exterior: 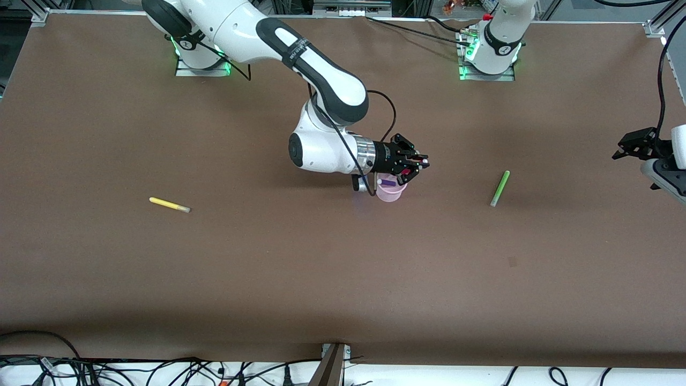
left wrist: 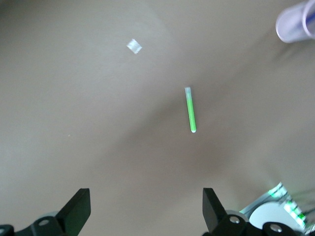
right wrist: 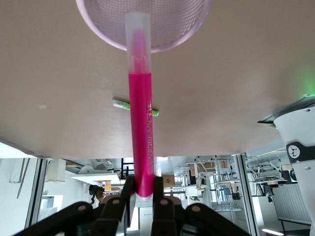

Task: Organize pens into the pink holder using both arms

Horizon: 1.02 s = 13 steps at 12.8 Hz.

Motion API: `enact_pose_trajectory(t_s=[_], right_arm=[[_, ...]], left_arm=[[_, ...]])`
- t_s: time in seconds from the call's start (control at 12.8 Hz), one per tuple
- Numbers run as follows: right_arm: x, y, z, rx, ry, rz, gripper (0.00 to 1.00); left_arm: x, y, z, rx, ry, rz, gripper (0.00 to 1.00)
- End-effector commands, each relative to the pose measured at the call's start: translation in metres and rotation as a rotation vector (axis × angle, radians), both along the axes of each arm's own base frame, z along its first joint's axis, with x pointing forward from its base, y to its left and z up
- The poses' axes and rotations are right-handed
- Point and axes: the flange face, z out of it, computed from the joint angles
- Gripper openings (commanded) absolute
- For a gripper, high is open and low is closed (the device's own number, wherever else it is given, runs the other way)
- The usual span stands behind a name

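Note:
My right gripper [exterior: 415,165] is over the pink holder [exterior: 389,192] in the middle of the table, shut on the magenta pen [right wrist: 140,123]. The pen's pale tip points into the holder's mouth [right wrist: 142,22]. The dark purple pen [exterior: 387,183] stands in the holder. The yellow pen [exterior: 169,205] lies toward the right arm's end. The light green pen [exterior: 499,188] lies toward the left arm's end and shows in the left wrist view [left wrist: 190,110]. My left gripper [exterior: 621,148] waits open and empty over the table's edge at the left arm's end; its own view [left wrist: 146,206] shows the light green pen on the table ahead of the fingers.
A small pale patch [exterior: 513,261] marks the brown table nearer the front camera than the green pen. Cables lie along the table's near edge [exterior: 161,370]. The right arm's wrist [exterior: 321,145] hangs beside the holder.

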Motion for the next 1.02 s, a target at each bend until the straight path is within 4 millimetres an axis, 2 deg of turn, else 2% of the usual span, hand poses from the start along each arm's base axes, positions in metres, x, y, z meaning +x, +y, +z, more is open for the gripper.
enact_pose_trajectory(t_s=[0.0,0.16,0.23,0.31,0.39,0.47,0.55,0.78,0.86,0.94], right_arm=[[-0.010,0.008,-0.016,-0.007,-0.002,-0.032,0.00],[-0.009,0.007,-0.021,-0.011,0.000,-0.032,0.01],[-0.008,0.006,-0.021,-0.012,-0.002,-0.034,0.11],[-0.005,0.004,-0.021,-0.013,-0.005,-0.035,0.22],[-0.003,0.002,-0.020,-0.014,-0.008,-0.038,0.53],[0.001,-0.002,-0.017,-0.012,-0.008,-0.043,0.74],[0.009,-0.008,-0.013,-0.008,-0.010,-0.051,0.83],[0.025,-0.021,0.000,-0.013,-0.029,-0.012,0.86],[0.028,-0.024,0.013,-0.029,-0.070,0.026,0.97],[0.029,-0.026,0.025,-0.076,-0.154,0.085,0.99]], left_arm=[[-0.001,-0.009,0.013,0.048,-0.016,0.190,1.00],[-0.001,-0.008,0.014,0.054,-0.025,0.258,1.00],[-0.001,-0.007,0.018,0.032,-0.035,0.268,1.00],[-0.007,-0.005,0.038,0.010,-0.066,0.293,1.00],[-0.014,-0.003,0.049,0.002,-0.104,0.343,1.00],[-0.026,-0.018,0.051,-0.011,-0.112,0.391,1.00],[-0.034,-0.012,0.056,-0.036,-0.130,0.454,1.00],[-0.052,-0.026,0.061,0.003,-0.144,0.474,1.00],[-0.062,-0.028,0.062,0.016,-0.156,0.487,1.00],[-0.069,-0.037,0.059,0.017,-0.169,0.474,1.00]])
